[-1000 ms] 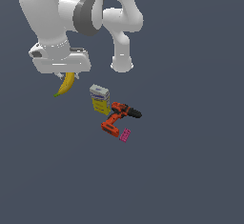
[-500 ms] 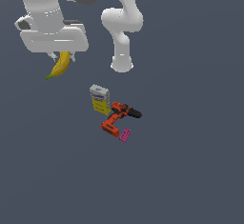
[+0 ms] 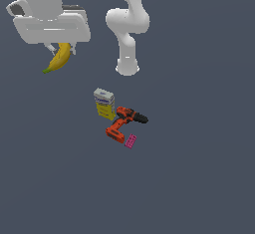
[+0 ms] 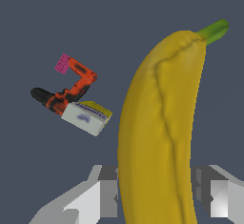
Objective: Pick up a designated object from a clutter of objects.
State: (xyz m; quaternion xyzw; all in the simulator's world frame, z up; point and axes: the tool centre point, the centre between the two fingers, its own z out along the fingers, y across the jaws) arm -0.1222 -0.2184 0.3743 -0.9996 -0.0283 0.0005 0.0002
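The yellow banana [image 3: 60, 58] with its greenish stem tip hangs high above the floor at the exterior view's left, and my gripper [image 3: 63, 47] is shut on its upper part. In the wrist view the banana [image 4: 162, 132] fills the middle between my two grey fingers [image 4: 108, 190], stem end pointing away. The rest of the clutter lies far below it: a white-and-yellow carton box [image 3: 104, 103], an orange-and-black power drill [image 3: 124, 122] and a small pink studded block [image 3: 130, 141]. None of them touches the banana.
The arm's white base column [image 3: 127, 63] stands behind the clutter. In the wrist view the box [image 4: 86, 118], drill [image 4: 66, 93] and pink block [image 4: 62, 64] sit close together on the dark grey floor [image 3: 199, 178].
My gripper has risen with the banana in it and drifted slightly toward the exterior view's left. The box, drill and pink block have stayed where they were.
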